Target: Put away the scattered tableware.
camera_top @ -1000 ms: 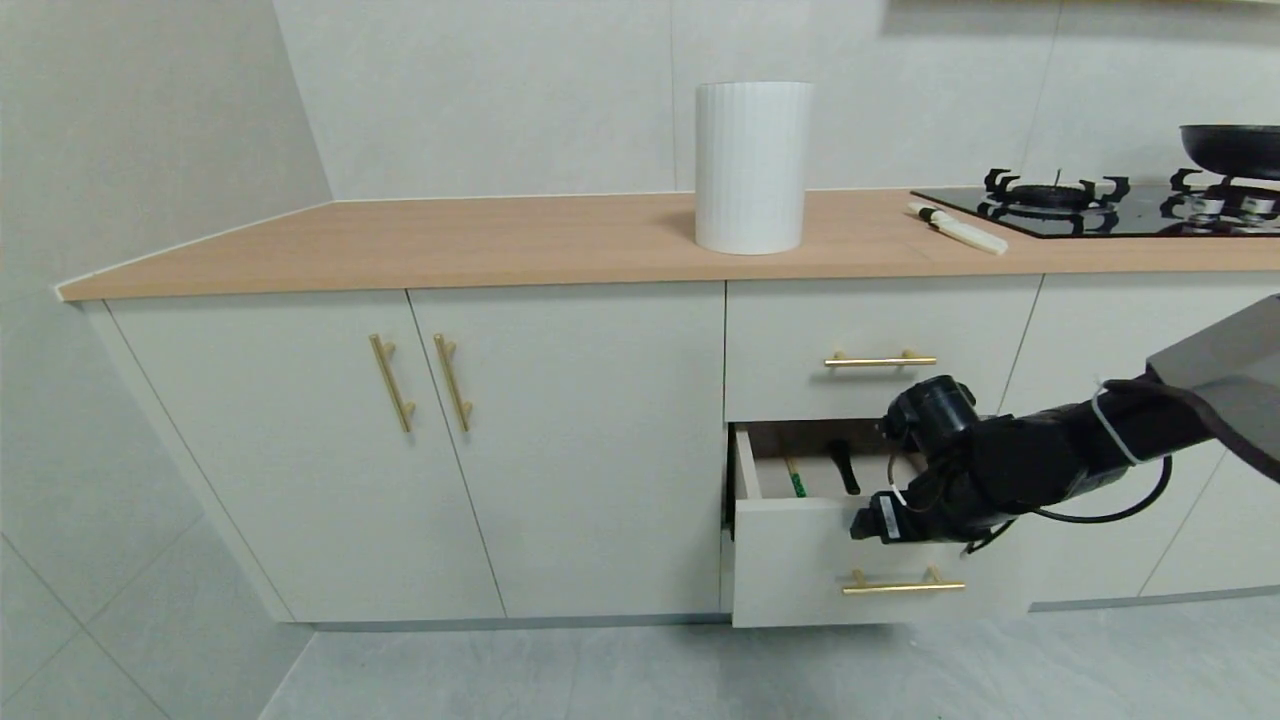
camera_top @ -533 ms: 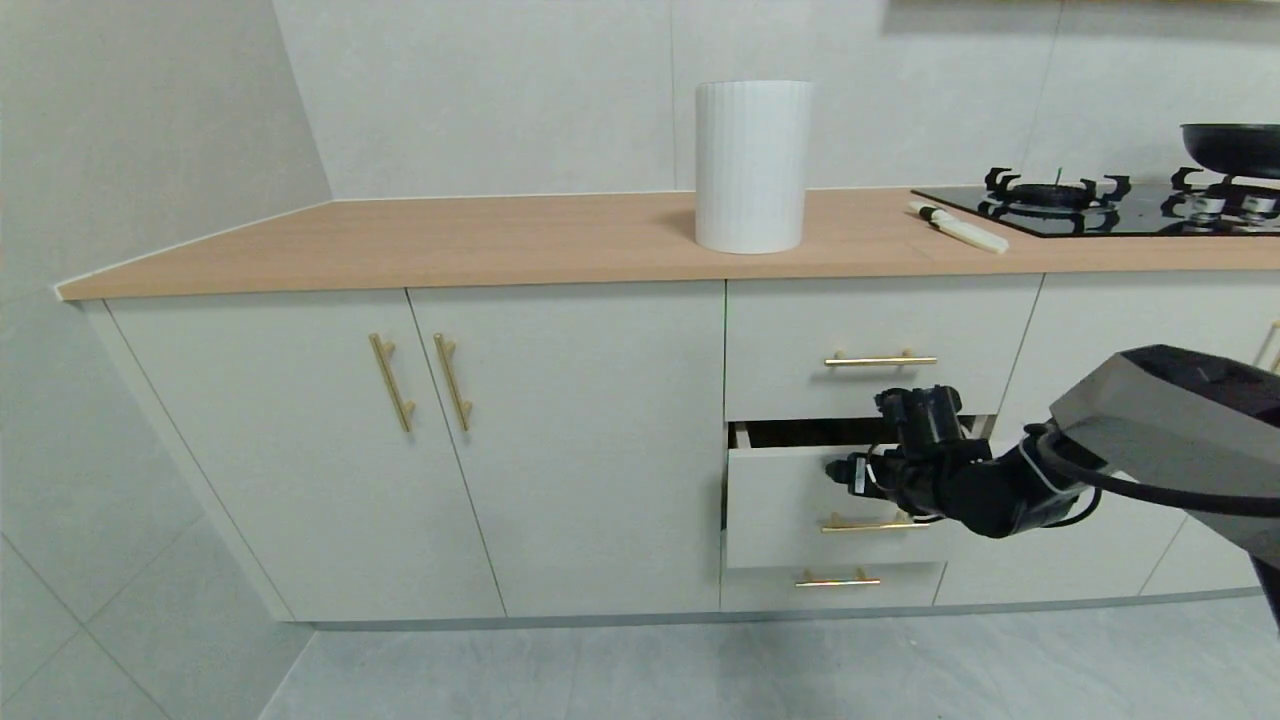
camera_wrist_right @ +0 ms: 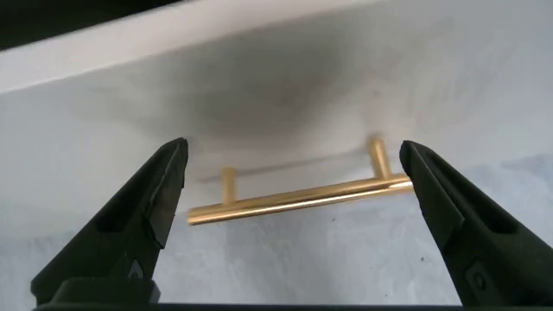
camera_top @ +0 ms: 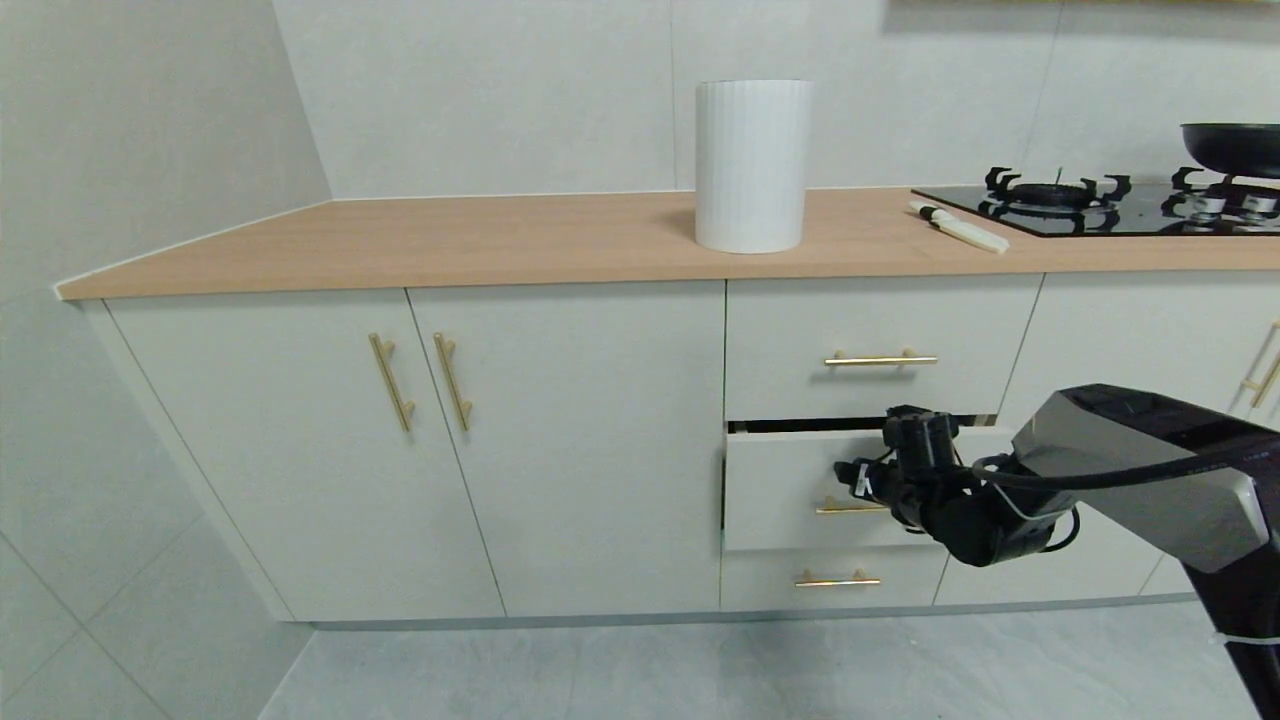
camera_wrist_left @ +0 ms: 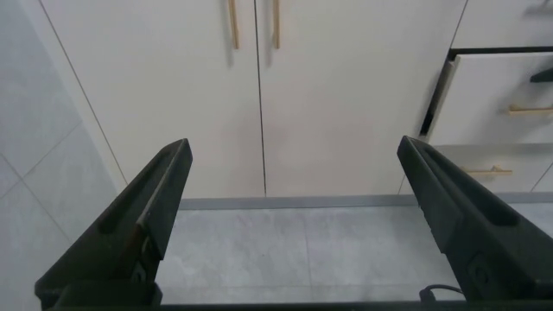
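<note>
Two pale cupboard doors [camera_top: 400, 440] with upright gold handles fill the left side, under a long wooden counter [camera_top: 450, 240]. Your left jaws hang low in front of these doors, above the grey tiled floor [camera_wrist_left: 285, 250]. They are spread wide and nothing sits between them.

Moving right along the counter, a tall white ribbed canister [camera_top: 751, 165] stands upright near the middle, towards the front edge. Below it is a stack of three drawers. The top drawer [camera_top: 880, 345] and bottom drawer [camera_top: 835, 585] are closed. The middle drawer [camera_top: 780, 490] stands open just a crack, with a thin dark gap along its top edge and left side.

Your right jaws are at the front of the middle drawer, level with its gold bar handle [camera_top: 845, 508]. They are wide open, one on each side of the handle, and not closed on it. You cannot tell whether they touch the drawer front.

Further right, on the counter, lies the one piece of tableware in sight, a pale slim utensil [camera_top: 955, 227] with a dark band near one end. It lies flat, just beside the black gas hob [camera_top: 1100, 205]. A black pan [camera_top: 1232, 148] sits on the far right burner.
</note>
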